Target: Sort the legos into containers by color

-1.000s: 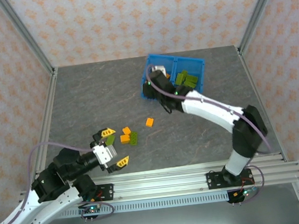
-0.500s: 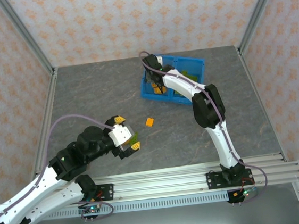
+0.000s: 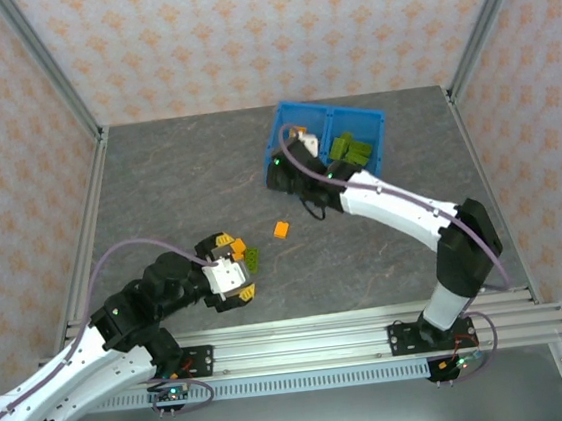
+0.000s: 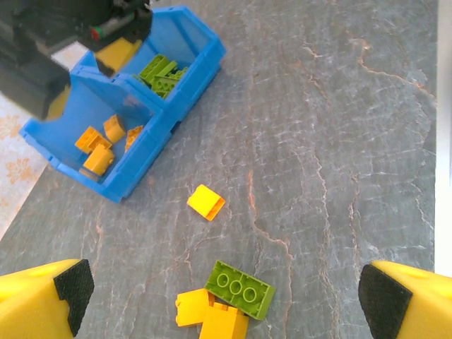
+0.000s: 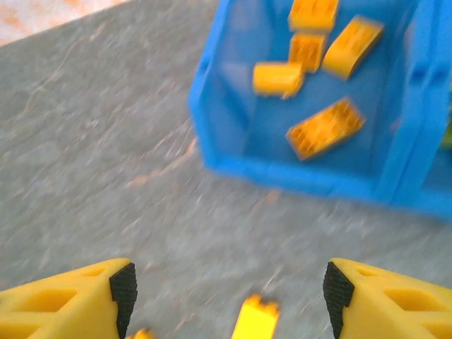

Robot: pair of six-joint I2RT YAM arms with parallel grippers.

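The blue bin stands at the back of the table. Its left container holds several orange legos, its right one olive-green legos. My right gripper hovers at the bin's near-left corner, open and empty, with the orange-filled container ahead and a lone orange lego below on the table. That lone orange lego lies mid-table. My left gripper is wide open above a green lego that touches two orange legos.
Metal frame posts and patterned walls close in the grey stone table. The right arm's forearm stretches diagonally over the table's right half. The table's near rail runs across the front.
The left gripper has moved right over the green and orange cluster. The right gripper has opened wider, swung over the bin and drawn back to its near-left corner.
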